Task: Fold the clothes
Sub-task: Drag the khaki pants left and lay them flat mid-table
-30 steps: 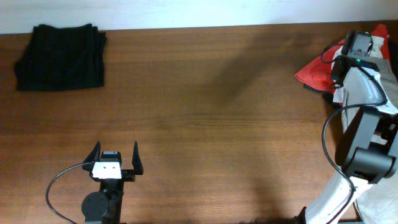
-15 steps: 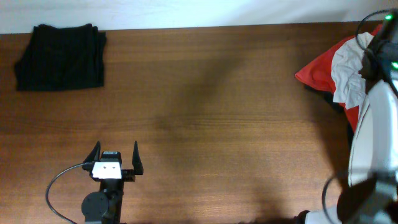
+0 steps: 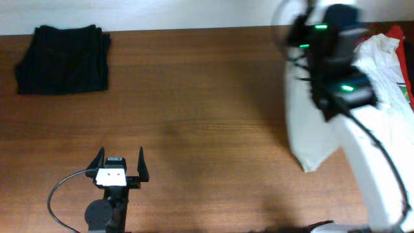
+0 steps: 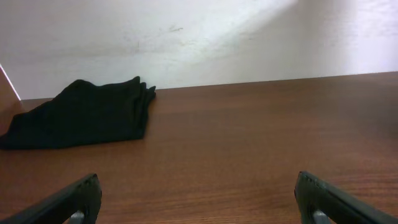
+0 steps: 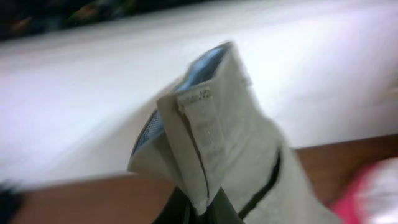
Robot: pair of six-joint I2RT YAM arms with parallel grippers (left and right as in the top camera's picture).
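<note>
The left hand (image 3: 120,163) sits with its jaws spread wide and empty, nearer than the folded black garment (image 3: 63,58) and a little to its right. Since a second ago the right arm has swung up and inward from the heap at the edge. A beige garment (image 3: 309,133) now hangs from it over the wooden surface (image 3: 207,103), far to the right of the black garment. The wrist view shows the right hand (image 5: 200,210) clamped on that beige cloth below its sewn label (image 5: 202,124). A second piece is probably being brought in for laying flat. A red garment (image 3: 409,81) lies farthest from the black one. Nothing stands in the middle between them.
</note>
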